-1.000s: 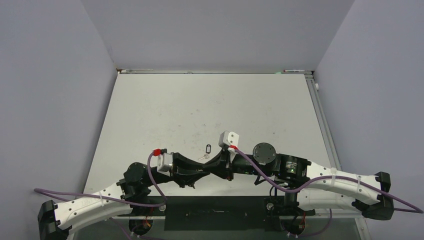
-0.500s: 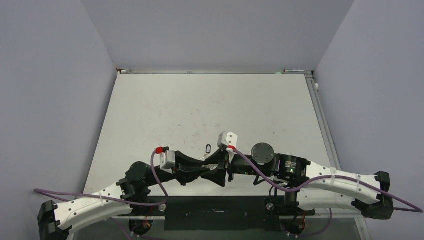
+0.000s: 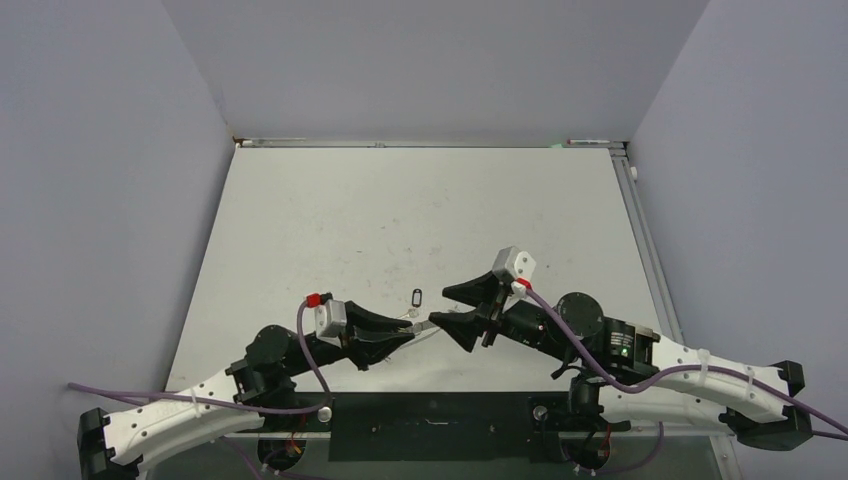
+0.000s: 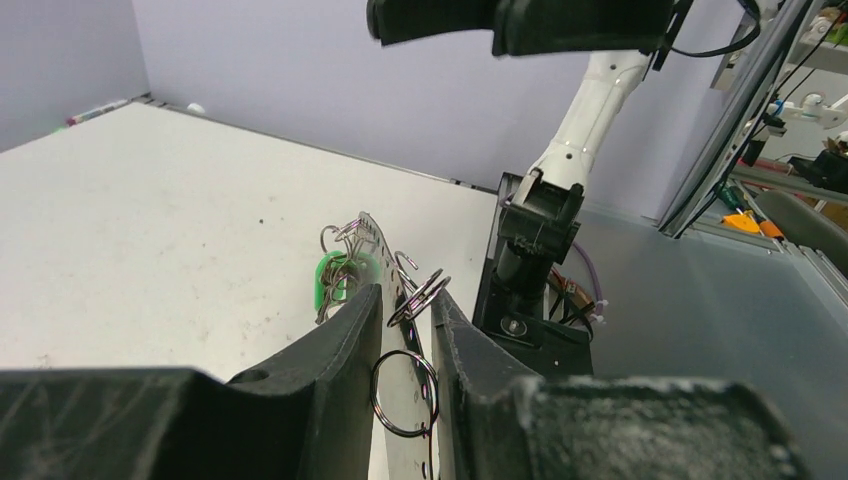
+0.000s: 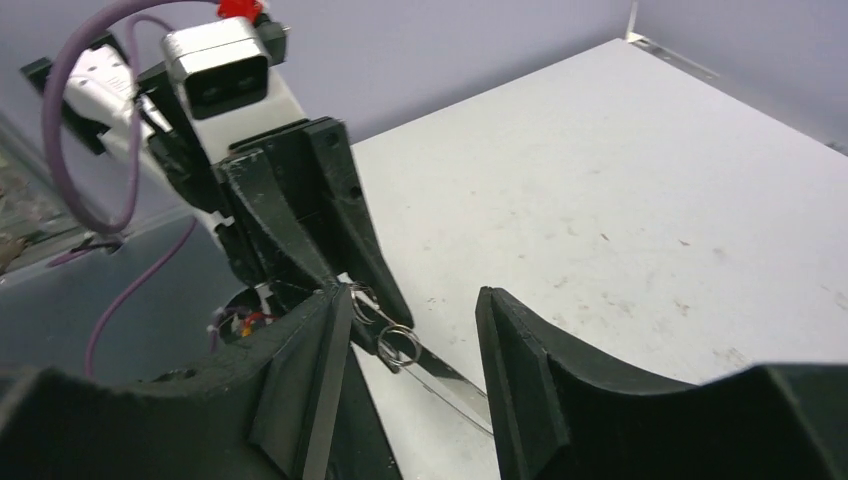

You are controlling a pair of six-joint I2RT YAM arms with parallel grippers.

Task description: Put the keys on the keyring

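Observation:
My left gripper [image 3: 405, 331] is shut on the keyring [image 4: 392, 262], pinching its pale strap between the jaws. The green piece [image 4: 334, 274] and several silver rings [image 4: 403, 380] stick out past the fingertips. In the right wrist view one ring [image 5: 398, 345] and the strap [image 5: 455, 385] hang in the gap of my right gripper [image 5: 412, 300], which stands open and touches neither. My right gripper [image 3: 452, 308] faces the left one, tip to tip. A small key with a black head [image 3: 417, 295] lies on the table just beyond both grippers.
The white table [image 3: 400, 200] stretches behind the grippers, with purple-grey walls on three sides. The right arm's base [image 4: 530, 260] and a dark mounting plate [image 3: 430, 438] lie at the near edge. Purple cables [image 3: 300, 370] loop from the wrists.
My right gripper has opened and drawn back to the right, off the keyring. The left gripper has kept its hold and shifted slightly.

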